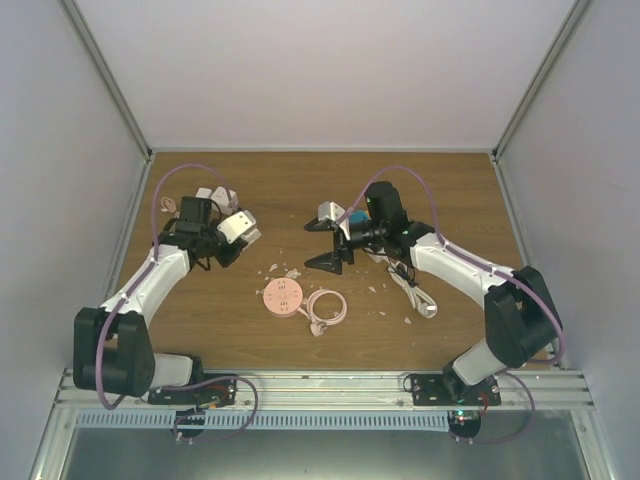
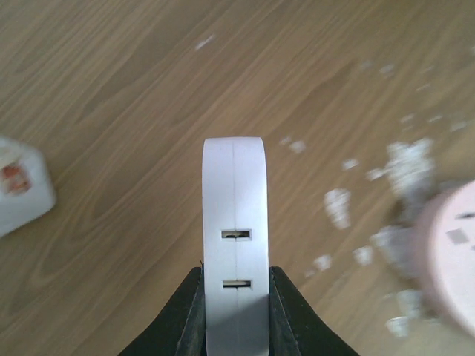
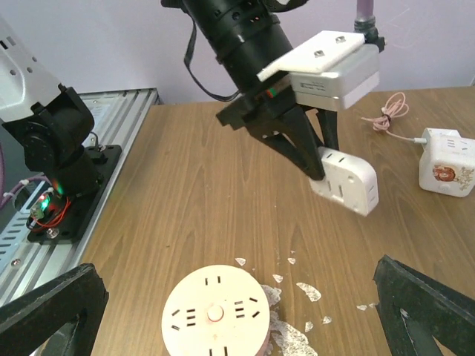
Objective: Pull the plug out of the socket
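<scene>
The left gripper (image 2: 236, 300) is clenched on a white adapter (image 2: 234, 193), its black fingers (image 2: 184, 319) pressing the two flat sides. The narrow edge with two slots faces the left wrist camera. The adapter hangs clear of the table (image 1: 450, 190), on the left side, well apart from the socket (image 1: 282, 298). The socket is a round pink disc lying flat near the middle front, slotted face up. Its pink cable (image 1: 328, 305) is coiled just beside it on the right.

The right gripper (image 1: 322, 245) is released, jaws spread wide, high over the table behind the socket and pointing toward the left arm. In the right wrist view its fingers (image 3: 52, 311) stand at both bottom corners with the socket between them.

A white cube (image 3: 447, 162) sits beyond the adapter, white chips (image 3: 297, 285) are scattered around the socket, and a white cord (image 1: 415, 292) lies under the right arm
</scene>
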Controlling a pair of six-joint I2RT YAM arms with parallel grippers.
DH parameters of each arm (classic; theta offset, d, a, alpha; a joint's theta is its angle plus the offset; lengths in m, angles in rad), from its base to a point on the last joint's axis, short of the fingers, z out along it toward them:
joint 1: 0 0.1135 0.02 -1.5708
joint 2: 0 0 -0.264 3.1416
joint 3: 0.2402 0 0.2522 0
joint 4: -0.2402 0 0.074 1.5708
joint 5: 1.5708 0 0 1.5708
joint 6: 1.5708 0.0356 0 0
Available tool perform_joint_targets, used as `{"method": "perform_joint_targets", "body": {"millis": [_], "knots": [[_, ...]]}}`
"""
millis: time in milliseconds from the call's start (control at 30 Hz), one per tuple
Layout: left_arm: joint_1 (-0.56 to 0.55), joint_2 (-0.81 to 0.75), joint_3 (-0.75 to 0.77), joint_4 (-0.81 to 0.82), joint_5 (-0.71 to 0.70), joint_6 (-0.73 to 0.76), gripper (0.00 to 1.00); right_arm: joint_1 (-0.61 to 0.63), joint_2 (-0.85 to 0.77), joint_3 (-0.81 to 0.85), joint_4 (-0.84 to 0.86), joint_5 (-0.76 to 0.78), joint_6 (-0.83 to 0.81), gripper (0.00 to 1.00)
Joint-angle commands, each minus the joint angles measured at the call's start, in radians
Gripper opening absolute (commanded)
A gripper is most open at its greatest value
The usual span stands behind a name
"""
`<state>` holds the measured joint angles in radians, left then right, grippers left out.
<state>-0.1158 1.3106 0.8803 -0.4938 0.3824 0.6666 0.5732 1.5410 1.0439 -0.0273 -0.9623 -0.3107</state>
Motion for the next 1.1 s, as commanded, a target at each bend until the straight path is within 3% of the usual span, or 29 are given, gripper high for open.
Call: {"method": "perform_joint_targets", "body": {"millis": [0, 367, 1067], "knots": [[0.068, 0.031, -0.032, 0.166, -0.205, 0.088, 0.00, 0.009, 0.026, 0.018, -0.016, 0.011, -0.028, 1.00], [0.173, 0.116, -0.107, 0.401, -0.435, 0.271, 0.02, 0.038, 0.049, 0.023, -0.048, 0.045, -0.058, 1.00], [0.229, 0.317, -0.162, 0.666, -0.578, 0.383, 0.06, 0.041, 0.082, 0.011, -0.238, 0.188, -0.197, 0.98]]}}
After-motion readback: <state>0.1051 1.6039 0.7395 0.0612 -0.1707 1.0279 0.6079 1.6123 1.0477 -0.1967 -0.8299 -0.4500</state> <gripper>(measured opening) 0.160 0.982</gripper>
